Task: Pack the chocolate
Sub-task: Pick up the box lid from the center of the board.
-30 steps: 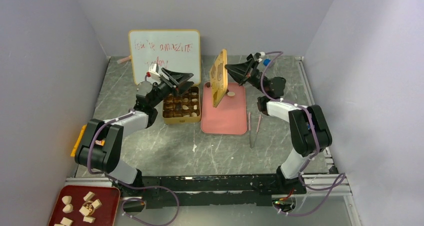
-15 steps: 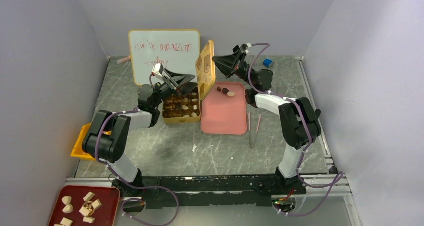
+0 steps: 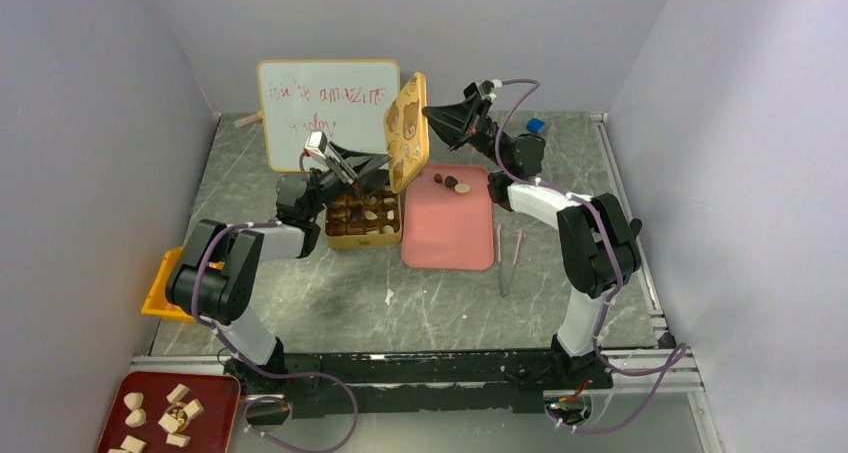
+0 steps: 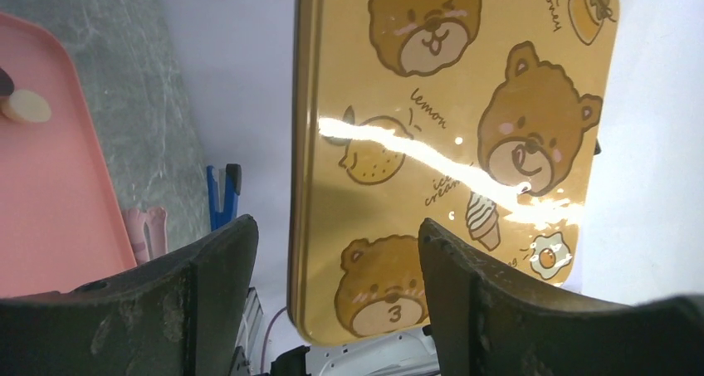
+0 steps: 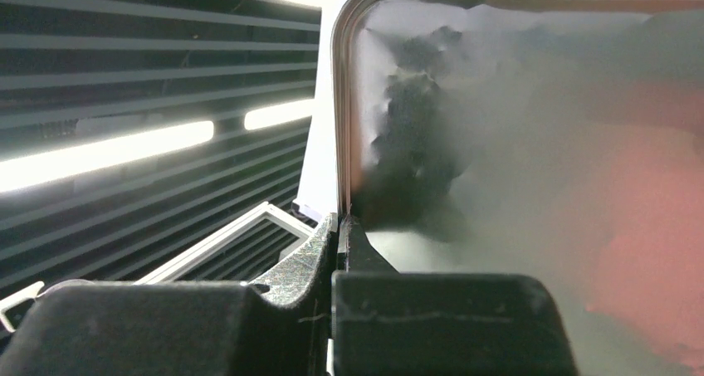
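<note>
Mostly packed: three dark-and-tan chocolate pieces lie unpacked right of the rectangular gold metal tin; right gripper pinches its bear-printed gold lid, left gripper spread.

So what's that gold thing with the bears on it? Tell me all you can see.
It is a lid, a flat rectangle with rounded corners, shiny gold like tin, printed with brown bears, a lemon, an ice cream and a fried egg. It stands on edge in the air, between the box and the pink tray. The right gripper is shut on its rim. The left gripper is open, facing the printed side; no touch shows.
</note>
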